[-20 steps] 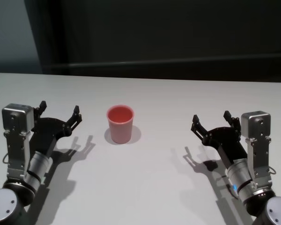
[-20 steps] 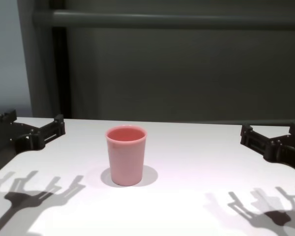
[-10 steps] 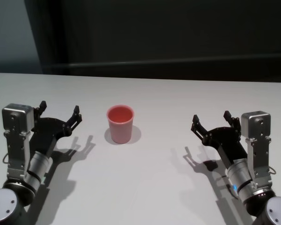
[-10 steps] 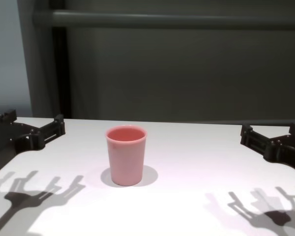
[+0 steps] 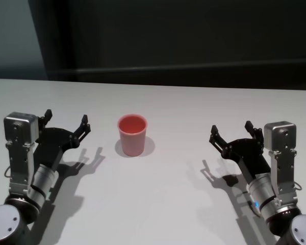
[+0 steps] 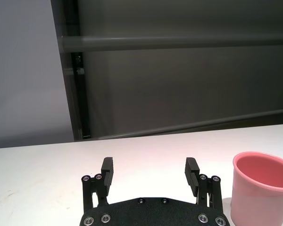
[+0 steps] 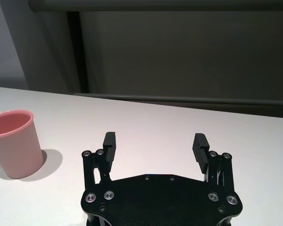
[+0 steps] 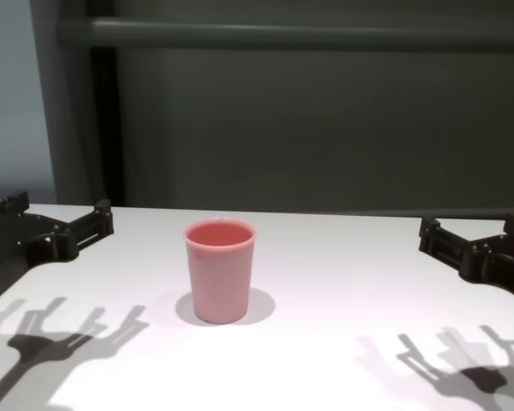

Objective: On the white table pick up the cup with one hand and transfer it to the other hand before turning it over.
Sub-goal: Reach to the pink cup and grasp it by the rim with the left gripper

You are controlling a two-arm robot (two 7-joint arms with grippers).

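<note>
A pink cup (image 5: 132, 133) (image 8: 219, 269) stands upright, mouth up, near the middle of the white table (image 5: 163, 204). My left gripper (image 5: 66, 120) hovers to the cup's left with its fingers spread wide and nothing between them; in the left wrist view the cup (image 6: 263, 187) sits just off to one side of the gripper (image 6: 150, 169). My right gripper (image 5: 230, 130) hangs farther off on the cup's right, also open and empty. The right wrist view shows the cup (image 7: 14, 142) well clear of that gripper (image 7: 153, 142).
A dark wall with a horizontal rail (image 8: 308, 34) runs behind the table's far edge (image 5: 153, 84). Both arms cast fingered shadows (image 8: 56, 334) on the tabletop near the front.
</note>
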